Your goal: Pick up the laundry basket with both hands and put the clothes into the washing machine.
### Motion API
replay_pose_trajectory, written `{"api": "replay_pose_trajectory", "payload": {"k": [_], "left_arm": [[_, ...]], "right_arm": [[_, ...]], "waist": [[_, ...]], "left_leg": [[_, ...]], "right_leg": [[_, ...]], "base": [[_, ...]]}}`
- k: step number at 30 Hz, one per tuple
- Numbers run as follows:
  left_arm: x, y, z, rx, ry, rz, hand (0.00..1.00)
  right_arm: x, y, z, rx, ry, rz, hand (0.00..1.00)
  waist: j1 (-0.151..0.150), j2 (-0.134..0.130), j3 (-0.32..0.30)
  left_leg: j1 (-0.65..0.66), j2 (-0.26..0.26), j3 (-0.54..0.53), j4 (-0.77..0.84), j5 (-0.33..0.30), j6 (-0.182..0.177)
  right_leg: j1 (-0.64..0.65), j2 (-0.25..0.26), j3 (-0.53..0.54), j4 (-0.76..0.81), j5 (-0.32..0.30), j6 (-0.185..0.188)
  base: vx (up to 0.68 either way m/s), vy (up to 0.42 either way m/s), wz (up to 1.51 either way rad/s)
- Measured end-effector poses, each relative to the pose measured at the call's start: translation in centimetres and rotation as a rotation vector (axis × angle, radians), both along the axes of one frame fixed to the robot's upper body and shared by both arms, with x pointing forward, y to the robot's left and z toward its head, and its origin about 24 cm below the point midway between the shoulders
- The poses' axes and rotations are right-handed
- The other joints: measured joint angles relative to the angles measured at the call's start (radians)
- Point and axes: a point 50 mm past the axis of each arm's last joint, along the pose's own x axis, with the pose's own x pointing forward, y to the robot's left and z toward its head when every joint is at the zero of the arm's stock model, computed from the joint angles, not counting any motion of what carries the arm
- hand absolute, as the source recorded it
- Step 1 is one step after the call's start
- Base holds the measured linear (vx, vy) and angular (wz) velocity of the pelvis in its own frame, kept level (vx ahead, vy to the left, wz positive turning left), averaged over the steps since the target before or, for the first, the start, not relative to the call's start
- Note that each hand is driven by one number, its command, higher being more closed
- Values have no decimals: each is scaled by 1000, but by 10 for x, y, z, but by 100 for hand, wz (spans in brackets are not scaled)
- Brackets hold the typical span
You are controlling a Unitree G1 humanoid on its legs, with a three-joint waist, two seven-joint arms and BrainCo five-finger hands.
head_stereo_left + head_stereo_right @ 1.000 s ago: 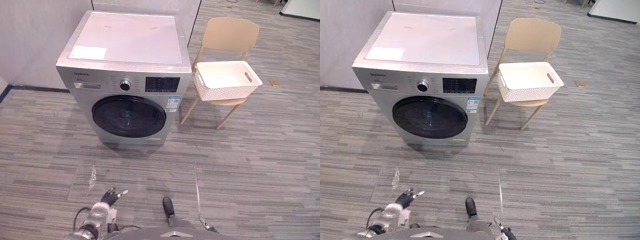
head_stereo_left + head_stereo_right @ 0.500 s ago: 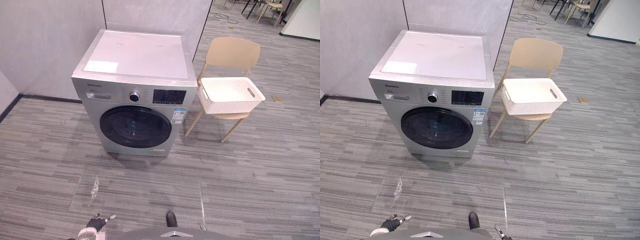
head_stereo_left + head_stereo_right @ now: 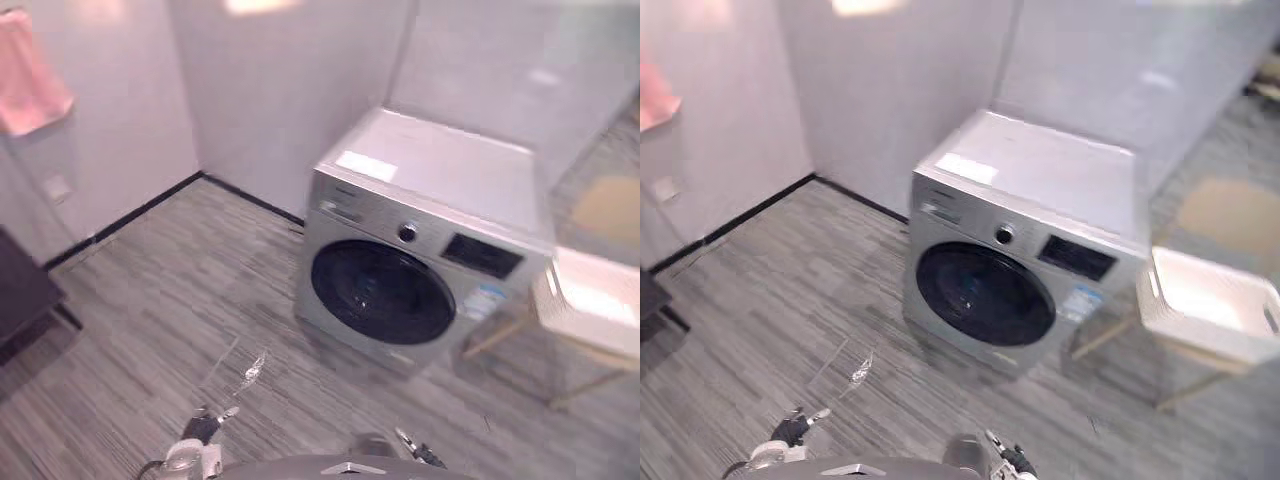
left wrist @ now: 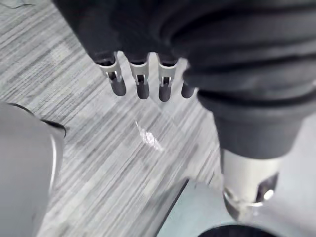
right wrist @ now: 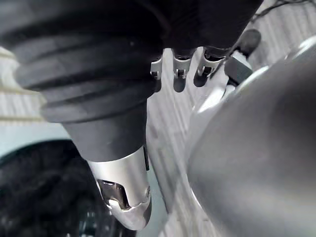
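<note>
Laundry basket (image 3: pixel 592 312), white, sits on a tan chair (image 3: pixel 1230 215) at 2 o'clock, well apart from both hands. It is just beside the washing machine (image 3: pixel 420 235) at 1 o'clock, whose round door (image 3: pixel 382 293) is closed.

Left hand (image 4: pixel 143 84) low at 7 o'clock, fingers relaxed over the floor (image 3: pixel 150 300), holding nothing.

Right hand (image 5: pixel 177 74) low at 5 o'clock, fingers loose, empty.
</note>
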Motion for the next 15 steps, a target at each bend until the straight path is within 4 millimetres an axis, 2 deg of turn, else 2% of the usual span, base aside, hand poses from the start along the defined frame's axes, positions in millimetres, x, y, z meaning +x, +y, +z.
{"api": "replay_pose_trajectory", "payload": {"k": [1,2,3,4,5,7,9,10,11,12,13,14,15], "left_arm": [[0,1,0,2,0,10,0],[-1,1,0,-2,1,24,0],[1,-4,0,-14,-3,27,0],[2,-6,-1,-20,-5,26,0],[3,-11,-1,-30,-7,25,0],[5,-17,-1,-43,-12,20,0],[7,-25,-1,-62,-20,25,0],[7,-27,-1,-66,-20,25,0],[4,-30,-2,-74,-10,23,0],[2,-37,-4,-90,0,16,0],[1,-42,-5,-96,9,-5,0],[1,-43,-5,-96,13,-12,0],[-1,-45,-6,-100,28,-16,0]], "right_arm": [[1,2,0,6,-8,-7,0],[2,3,1,7,-19,-17,0],[1,3,1,13,-21,-44,0],[-1,3,0,11,-16,-55,0],[-2,2,0,9,-8,-71,0],[-3,2,0,15,-7,-85,0],[-2,4,0,17,-5,-60,0],[-3,4,0,16,-1,-58,0],[-5,-3,0,4,6,-63,0],[-1,-9,1,-6,-3,-77,0],[7,-16,4,-17,-21,-97,0],[13,-17,5,-20,-35,-91,0],[22,-17,7,-22,-55,-78,0]], "waist": [[-1,-4,2],[-8,-7,4],[-14,-7,5],[-15,-6,6],[-16,-5,6],[-17,-5,6],[-24,-12,3],[-25,-12,-4],[-29,-7,-34],[-25,40,-51],[-19,58,-58],[-17,55,-56],[-23,54,-56]], "left_leg": [[0,0,-18,2,-3,1],[7,-5,-56,2,-8,7],[12,-13,-90,1,-12,14],[17,-17,-101,-1,-12,11],[35,-21,-125,-5,-26,8],[71,-25,-162,-7,-61,-1],[130,-30,-210,-22,-120,1],[147,-26,-226,-35,-136,2],[175,17,-256,-74,-135,-18],[178,58,-254,-83,-115,-37],[172,74,-243,-82,-52,-43],[171,74,-241,-81,-15,-50],[163,73,-240,-58,52,-64]], "right_leg": [[-13,25,11,-6,-27,7],[-33,66,29,-60,-65,41],[-38,85,44,-158,-92,59],[-33,86,45,-227,-97,63],[-17,84,46,-380,-95,62],[4,74,50,-577,-79,51],[25,50,66,-656,-51,40],[24,49,64,-643,-29,57],[18,72,27,-602,40,102],[15,96,-11,-585,25,82],[9,104,-29,-551,20,75],[9,105,-33,-543,17,68],[32,103,-51,-549,6,51]], "base": [[191,41,89],[257,-5,87],[336,-51,85],[379,-108,76],[319,-120,60],[329,-183,61],[435,-392,77],[488,-541,93],[444,-468,74],[450,-458,66],[414,-428,30],[356,-428,26],[272,-341,26]]}}
